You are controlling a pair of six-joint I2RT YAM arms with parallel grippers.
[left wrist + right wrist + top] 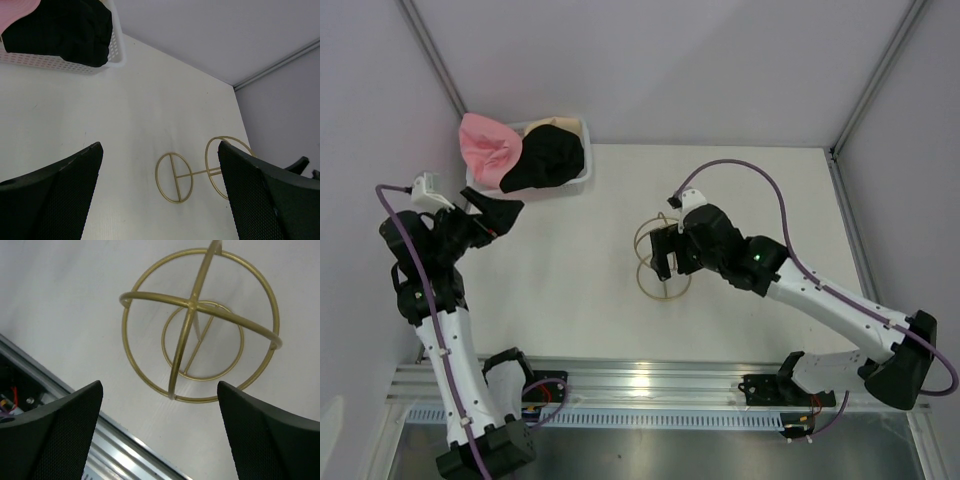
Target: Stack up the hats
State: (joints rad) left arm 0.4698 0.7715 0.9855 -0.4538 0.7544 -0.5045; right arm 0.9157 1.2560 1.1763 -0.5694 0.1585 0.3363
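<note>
The hats lie piled in a white mesh basket (578, 182) at the table's far left. A pink hat (485, 145) spills over its left rim, and I cannot tell whether it is one or two. A black hat (548, 158) lies on top, with a strip of the beige hat (567, 125) behind it. The left wrist view shows the black hat (65, 30), a pink corner (15, 10) and the basket wall (60, 62). My left gripper (500, 215) (160, 145) is open and empty just in front of the basket. My right gripper (663, 262) (160, 384) is open and empty above a gold wire stand.
The gold wire stand (660, 262) (200, 172) (197, 325), two rings joined by a post, stands mid-table under the right gripper. A metal rail (650, 385) (125, 450) runs along the near table edge. White walls close in the table's back and sides.
</note>
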